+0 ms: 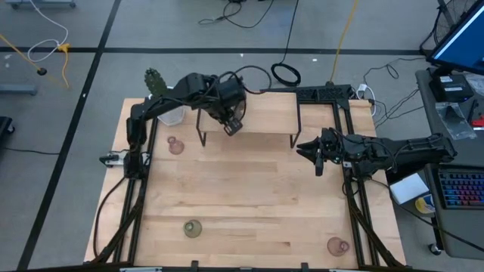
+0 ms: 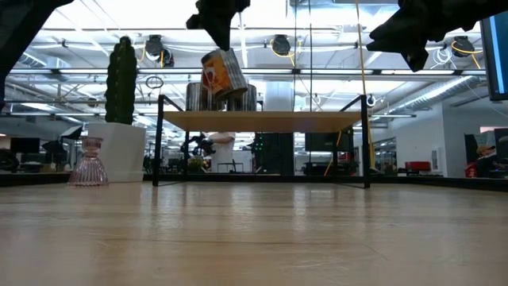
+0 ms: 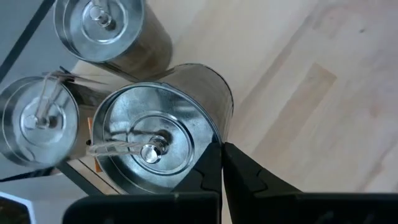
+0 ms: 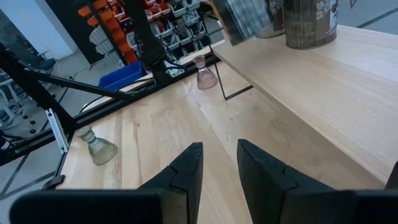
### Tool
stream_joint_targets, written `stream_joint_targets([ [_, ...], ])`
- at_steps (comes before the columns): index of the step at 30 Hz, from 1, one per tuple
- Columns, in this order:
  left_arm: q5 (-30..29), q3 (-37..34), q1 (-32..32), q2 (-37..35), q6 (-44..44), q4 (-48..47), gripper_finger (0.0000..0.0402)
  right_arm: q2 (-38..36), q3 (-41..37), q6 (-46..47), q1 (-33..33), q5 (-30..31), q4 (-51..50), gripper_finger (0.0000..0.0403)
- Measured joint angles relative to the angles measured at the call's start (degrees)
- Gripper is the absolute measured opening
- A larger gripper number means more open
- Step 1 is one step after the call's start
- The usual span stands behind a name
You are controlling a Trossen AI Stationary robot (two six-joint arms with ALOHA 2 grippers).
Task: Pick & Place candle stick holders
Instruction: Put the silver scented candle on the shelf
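My left gripper (image 3: 221,163) is clamped on the rim of a silvery metal holder (image 3: 155,140), pinching its wall at about four o'clock of its open mouth. I hold it tilted above the raised wooden shelf (image 2: 262,121), its long axis leaning off vertical. Two more metal holders (image 3: 106,28) stand upright on the shelf just beside it, towards ten and twelve o'clock. I judge they crowd the spot, so the tin must come down straight. My right gripper (image 4: 217,165) waits at three o'clock of the table (image 1: 249,204), fingers apart and holding nothing. One pink glass holder (image 1: 175,145) sits at nine o'clock, near the cactus (image 2: 121,79). The olive-green one (image 1: 192,228) sits at about seven to eight and another pink one (image 1: 337,245) at about four to five, well apart.
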Motion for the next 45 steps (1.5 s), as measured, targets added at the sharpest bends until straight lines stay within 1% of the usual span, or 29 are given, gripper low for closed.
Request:
stream_joint_targets([
  [10,-0.05,-0.06,0.51,2.26,2.82,0.06,0.0000,0.00,0.00,0.04,0.00,0.01,0.07,0.0090],
  [23,-0.46,-0.07,-0.73,2.04,3.36,0.04,0.0000,0.00,0.00,0.24,0.00,0.11,0.17,0.0090],
  [34,-0.90,-0.11,-0.97,2.95,6.72,0.09,0.0000,-0.02,0.00,0.24,0.00,0.04,0.17,0.0090],
  [45,-1.33,-0.11,-0.95,3.31,8.16,0.07,0.0000,-0.02,0.00,0.24,0.00,0.02,0.15,0.0090],
])
